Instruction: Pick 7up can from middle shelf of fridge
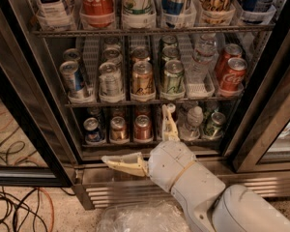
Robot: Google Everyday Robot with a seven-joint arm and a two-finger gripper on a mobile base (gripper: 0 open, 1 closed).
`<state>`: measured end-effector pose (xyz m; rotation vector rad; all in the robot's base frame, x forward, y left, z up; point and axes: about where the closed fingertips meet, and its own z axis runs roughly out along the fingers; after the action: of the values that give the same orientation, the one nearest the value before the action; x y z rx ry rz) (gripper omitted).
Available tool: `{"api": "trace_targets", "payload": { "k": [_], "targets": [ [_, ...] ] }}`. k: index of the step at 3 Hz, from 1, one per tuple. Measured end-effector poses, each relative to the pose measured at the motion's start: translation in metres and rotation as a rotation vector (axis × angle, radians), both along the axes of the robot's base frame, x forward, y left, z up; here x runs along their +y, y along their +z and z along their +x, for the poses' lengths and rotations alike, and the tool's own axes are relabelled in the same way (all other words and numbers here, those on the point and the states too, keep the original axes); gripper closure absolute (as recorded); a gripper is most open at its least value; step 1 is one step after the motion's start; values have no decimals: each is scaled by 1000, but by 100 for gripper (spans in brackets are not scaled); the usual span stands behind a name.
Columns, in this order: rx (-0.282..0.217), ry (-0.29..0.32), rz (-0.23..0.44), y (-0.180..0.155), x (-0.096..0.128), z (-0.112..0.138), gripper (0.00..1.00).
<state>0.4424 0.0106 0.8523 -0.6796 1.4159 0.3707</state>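
Gripper: below the 7up can and a little to its right, level with the lowest rack. Its fingers are spread wide, one pointing left and one pointing up, with nothing between them.
Arm: white, running from the gripper down and to the right, away from the 7up can.
7up can: upright at the front of its lane on the middle shelf, second lane from the left. It stands above the gripper and apart from it.
Middle shelf: wire rack with white lane trays; its front rail passes just beneath the 7up can.
Blue can: just left of the 7up can.
Gold-orange can: just right of the 7up can.
Green-labelled can: two lanes right of the 7up can.
Water bottle: three lanes right of the 7up can.
Coca-Cola cans: far right on the 7up can's shelf.
Coca-Cola can: on the rack above the 7up can.
Fridge: slatted steel base, below the 7up can.
Cables: on the floor, below and left of the 7up can.
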Motion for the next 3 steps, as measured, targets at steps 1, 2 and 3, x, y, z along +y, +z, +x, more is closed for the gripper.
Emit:
{"api": "trace_targets", "payload": {
  "k": [1, 2, 3],
  "targets": [
    [19, 17, -9, -4, 4, -1, 0],
    [50, 32, 4, -13, 18, 6, 0],
    [67, 16, 31, -18, 25, 22, 0]
  ]
}}
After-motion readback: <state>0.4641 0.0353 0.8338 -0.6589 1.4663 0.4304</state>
